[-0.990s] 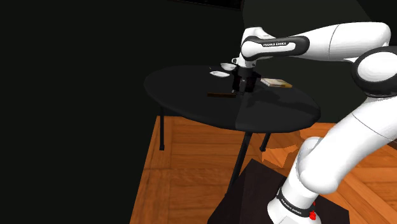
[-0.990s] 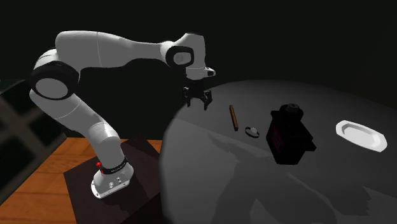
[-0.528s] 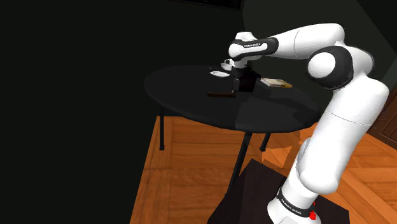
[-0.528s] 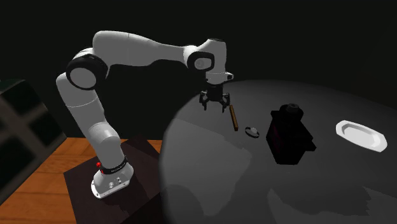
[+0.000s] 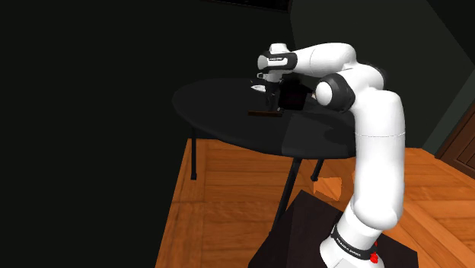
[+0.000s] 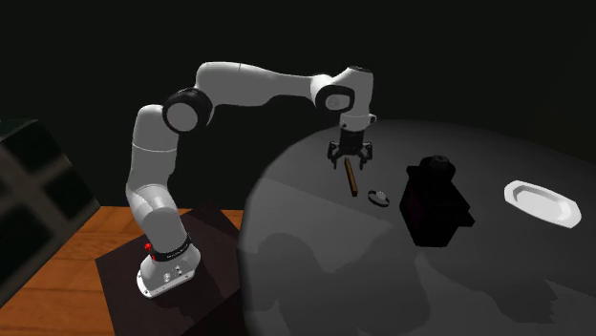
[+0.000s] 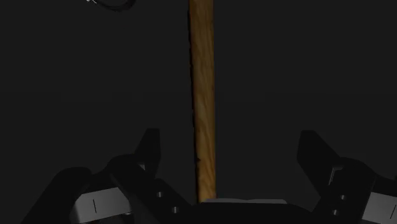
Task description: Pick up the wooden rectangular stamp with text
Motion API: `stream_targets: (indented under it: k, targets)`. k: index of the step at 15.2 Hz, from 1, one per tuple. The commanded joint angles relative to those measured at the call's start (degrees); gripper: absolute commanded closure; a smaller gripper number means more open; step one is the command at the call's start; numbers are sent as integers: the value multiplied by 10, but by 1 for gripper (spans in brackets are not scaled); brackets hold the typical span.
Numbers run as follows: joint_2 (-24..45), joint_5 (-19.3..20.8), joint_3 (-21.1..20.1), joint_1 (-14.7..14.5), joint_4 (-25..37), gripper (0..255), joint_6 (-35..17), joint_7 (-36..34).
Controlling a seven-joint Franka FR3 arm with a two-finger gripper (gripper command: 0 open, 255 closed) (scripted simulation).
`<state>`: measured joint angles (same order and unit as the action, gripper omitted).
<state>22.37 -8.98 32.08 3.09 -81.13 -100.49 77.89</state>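
Note:
The wooden stamp (image 6: 351, 178) is a long thin brown bar lying flat on the dark round table (image 6: 382, 277). My black gripper (image 6: 352, 162) hangs just above the end of the bar nearest the arm, a little off the tabletop. In the wrist view the gripper (image 7: 232, 153) is open, and the stamp (image 7: 202, 95) runs lengthwise between the two fingers, closer to one of them and touched by neither. In the shoulder view the stamp (image 5: 265, 113) lies in front of a black block.
A black boxy object (image 6: 435, 200) stands beyond the stamp, with a small ring-like piece (image 6: 379, 198) between them. A white plate (image 6: 542, 202) sits farther along the table. A wooden floor (image 5: 228, 198) lies below, and the dark stand (image 5: 304, 236) is at the lower right.
The arm has swung toward the second exterior view's right, carrying the gripper from near the table's edge to above the stamp's near end. The stamp has not moved.

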Motion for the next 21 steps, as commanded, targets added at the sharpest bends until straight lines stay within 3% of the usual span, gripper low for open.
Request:
stream_targets:
  k: [1,10,11,21]
  targets:
    - [42,-20,-9,21,55,0,17,28]
    - [43,-22,-12,14,-3,0,-40,30]
    - [43,-22,-12,14,-3,255,-41,30]
    - [43,-21,-11,15,4,255,-33,30]
